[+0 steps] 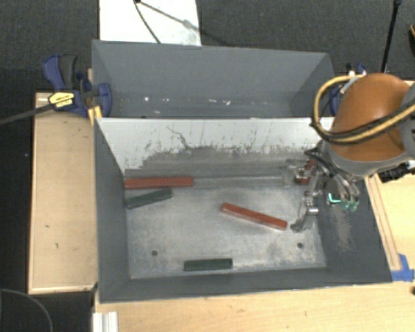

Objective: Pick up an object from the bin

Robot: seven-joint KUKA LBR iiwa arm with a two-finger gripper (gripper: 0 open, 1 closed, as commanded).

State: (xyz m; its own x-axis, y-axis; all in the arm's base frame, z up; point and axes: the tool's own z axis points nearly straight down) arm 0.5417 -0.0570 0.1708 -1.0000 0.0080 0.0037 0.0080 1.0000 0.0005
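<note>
Rig: iiwa arm comes in from the right of the view, orange wrist cover above the bin's right wall.
Bin: grey metal bin, scuffed floor, at least 5 loose objs, no heap.
Gripper pos: gripper is low at the right of the floor, near the right wall. Tip looks close to floor level, as far as I can judge.
Gripper state: can't tell from this angle how far open it is. I see nothing carried in it.
Nearest obj: red-brown flat bar, mid-floor, lying flat, angled w/ its right end toward the front. That end is just beside the gripper tip. Touching or not, can't tell.
Other objs: second red-brown bar along the back wall at left. Dark green bar just in front of it, slightly angled. Another dark green bar near the front wall, about centre. Those 3 well apart from the gripper. Another red-brown one partly hidden at the gripper.
Likely target: my read is the mid-floor red-brown bar, purely because it's nearest. Not confirmed.
Done: arm is inside the bin & down beside an obj.
Left: secure grasp, lift off the floor, carry up past the rim. None of that shown yet.
Progress: approach stage, by my judgement.
Watch: gripper sits at the bar's end, not its middle, so a grab there could let the bar swing or slip. Right wall is near, little room to shift.
</note>
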